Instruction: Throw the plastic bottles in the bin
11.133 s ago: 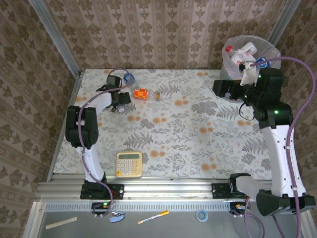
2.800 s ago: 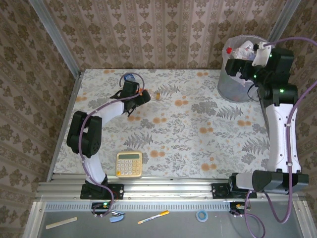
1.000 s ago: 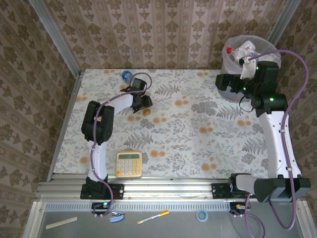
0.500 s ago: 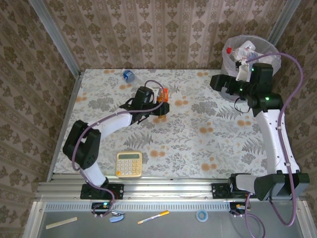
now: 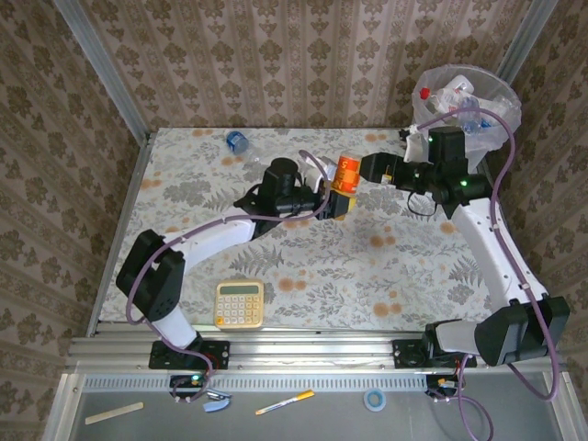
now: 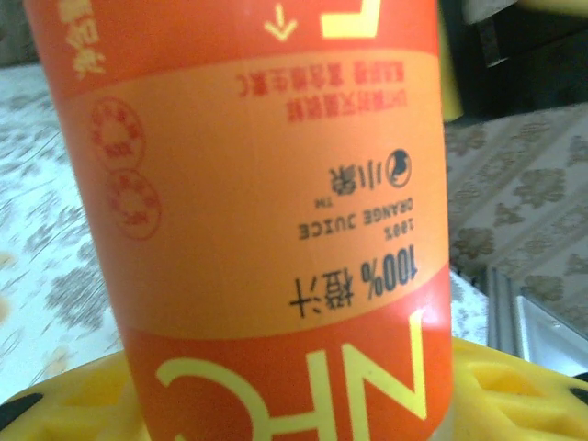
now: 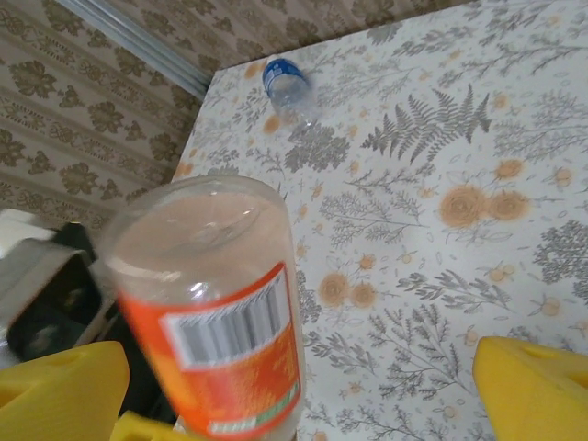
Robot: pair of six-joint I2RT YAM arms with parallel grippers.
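Just 2 bottles (image 5: pixel 347 172) (image 5: pixel 238 141) outside 1 bin (image 5: pixel 504 93)

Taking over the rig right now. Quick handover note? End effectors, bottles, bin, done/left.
Left end effector: shut on the orange juice bottle, held off the table around its middle.
Right end effector: open, right at that bottle and not gripping it; looks like a handover.
Bin: far right corner, with several bottles inside.
Blue-labelled bottle: lying at the table's far edge, left of centre.
Done: some bottles binned.
Left: bin the orange juice bottle, then the blue-labelled one. Leave the yellow calculator.
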